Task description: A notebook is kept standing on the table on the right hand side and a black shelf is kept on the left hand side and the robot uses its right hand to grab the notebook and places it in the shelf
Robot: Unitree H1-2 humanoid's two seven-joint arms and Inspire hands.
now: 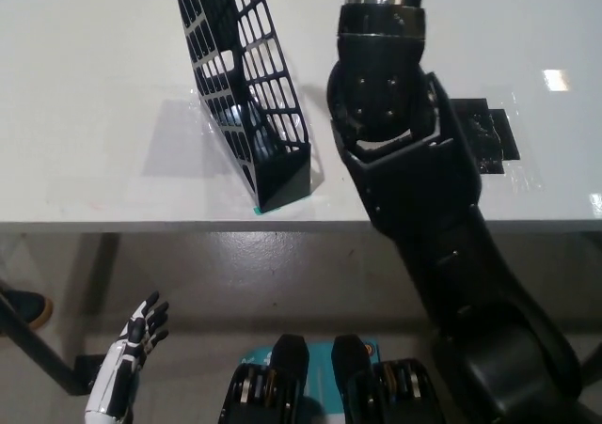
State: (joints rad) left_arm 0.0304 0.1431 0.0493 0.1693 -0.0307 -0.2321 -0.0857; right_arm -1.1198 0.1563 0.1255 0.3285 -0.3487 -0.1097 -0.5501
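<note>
Black right arm (414, 161) comes in from bottom right, runs up over table edge and on across the white table (85, 114) toward top of pic. Forearm steep, nearly vertical in frame; round wrist housing w/ a silver ring sits at the very top. Right hand itself cut off by top edge — fingers not visible, can't tell whether spread, closed or holding anything.

Black shelf (246, 86) — wire-grid file holder — stands on table just left of the arm, near front edge. Tall lattice sides lean toward upper left, low solid front lip at bottom right, closest to table edge. Narrow gap between shelf and arm; not touching as far as visible. Inside of shelf mostly dark, contents not readable.

Notebook not visible anywhere in frame; location can't be told.

Black tape patch (489, 137) stuck flat on table just right of the arm, partly hidden behind it. Bright light glare on tabletop further right.

White left hand (141, 330) hangs low at lower left, below table level over grey floor, well apart from shelf. Fingers spread apart, pointing up-right, holding nothing. Dark shoe (23, 304) at far left edge on floor.
</note>
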